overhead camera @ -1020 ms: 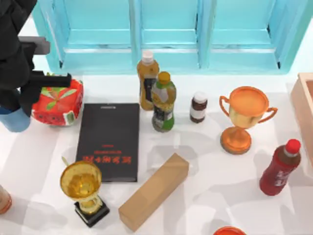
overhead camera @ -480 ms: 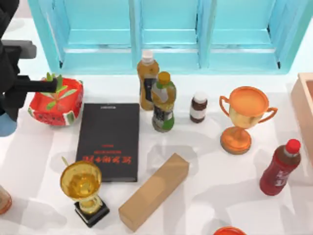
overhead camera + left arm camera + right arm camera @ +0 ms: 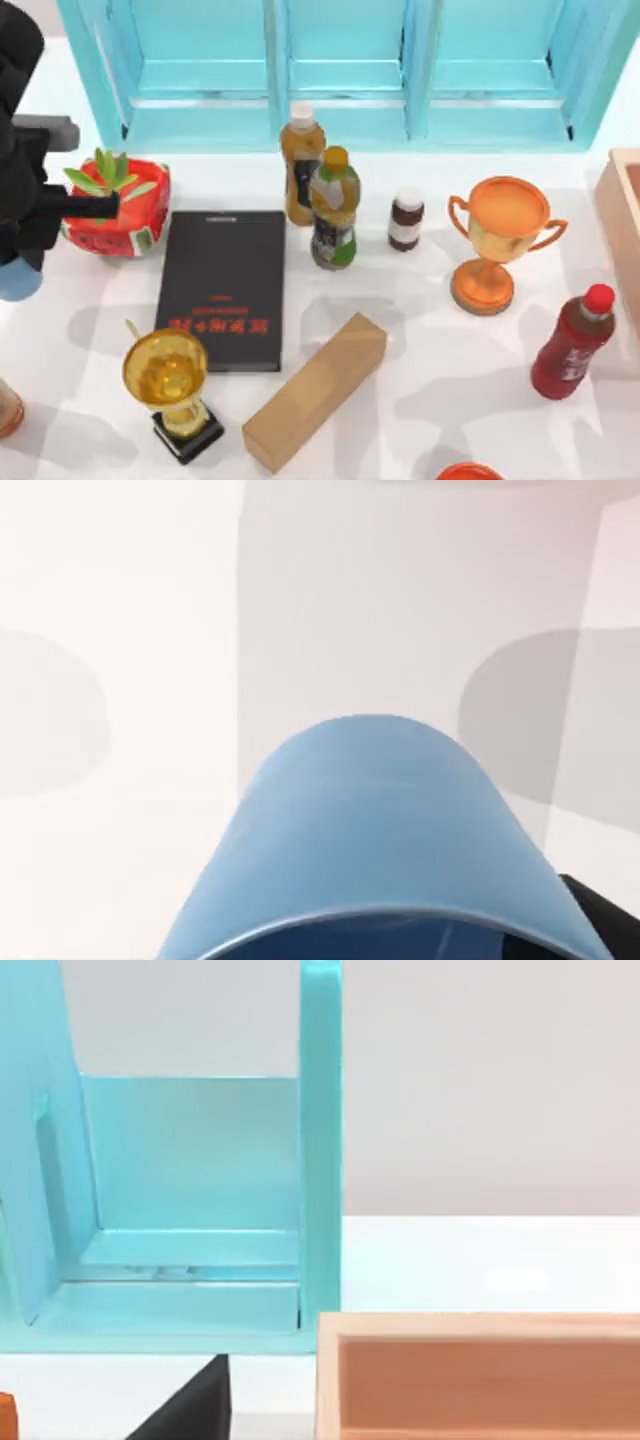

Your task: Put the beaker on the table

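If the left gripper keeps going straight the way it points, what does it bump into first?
Probably the bare white table. The left gripper points down with the beaker beneath it, so the beaker's base would likely touch first, though depth is unclear.

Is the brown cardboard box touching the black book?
Apart. In the top view a strip of white table shows between the brown cardboard box and the black book's right edge.

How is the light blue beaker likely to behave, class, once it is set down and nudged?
The beaker looks thin and translucent, so probably light and easily pushed. Its smooth, tapered wall may slide on the glossy table. On its side, it would likely roll in a curve.
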